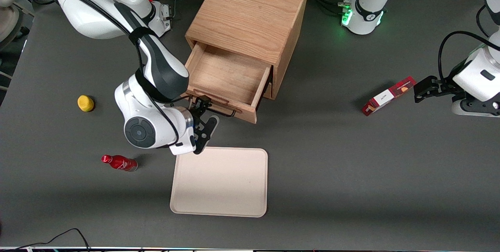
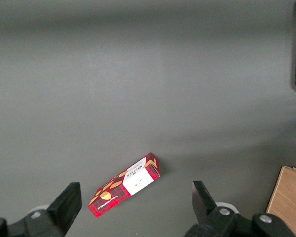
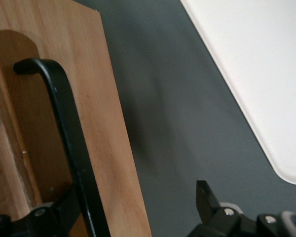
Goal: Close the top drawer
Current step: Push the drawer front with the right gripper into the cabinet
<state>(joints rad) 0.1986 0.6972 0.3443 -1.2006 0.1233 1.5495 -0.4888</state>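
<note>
The top drawer (image 1: 230, 80) is pulled well out of the cabinet (image 1: 250, 17). The open gripper (image 1: 205, 121) is held at its handle (image 3: 69, 148), at the drawer's seven o'clock. The front should be pushed squarely toward one o'clock until flush.

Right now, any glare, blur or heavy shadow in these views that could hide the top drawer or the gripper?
Front view: even light, soft shadows, top drawer open and sharp, the gripper open just in front of its black handle. Right wrist view: very close, the handle and drawer front soft, tray nearly washed out white. Left wrist view: flat grey, red box clear.
</note>
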